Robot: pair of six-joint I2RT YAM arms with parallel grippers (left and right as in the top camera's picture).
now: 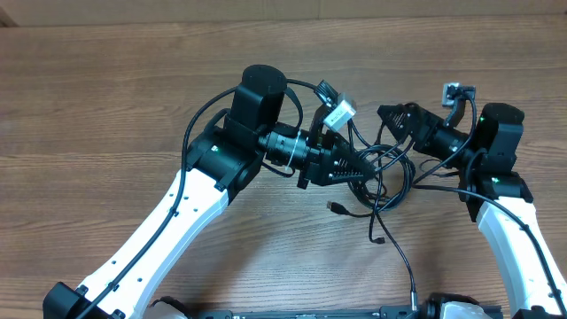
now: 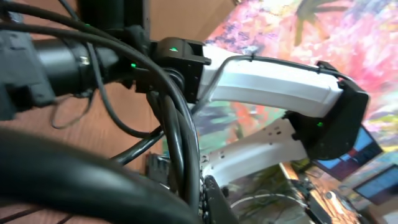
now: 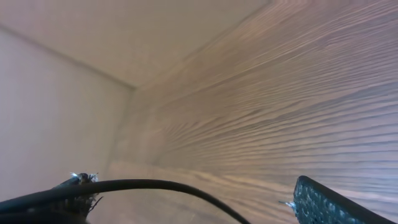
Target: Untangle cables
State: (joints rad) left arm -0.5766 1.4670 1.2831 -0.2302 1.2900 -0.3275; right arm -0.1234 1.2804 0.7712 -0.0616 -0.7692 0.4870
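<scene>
While the left tool (image 1: 367, 167) sits closed amid the cables (image 1: 390, 197) (tangled), the right tool (image 1: 390, 122) gapes.

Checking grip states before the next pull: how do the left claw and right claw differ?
The left claw is shut; the right claw is open. The left claw's tip reaches into the cables; the right claw sits at the tangle's far edge. Both are black and close to the tangle.
</scene>
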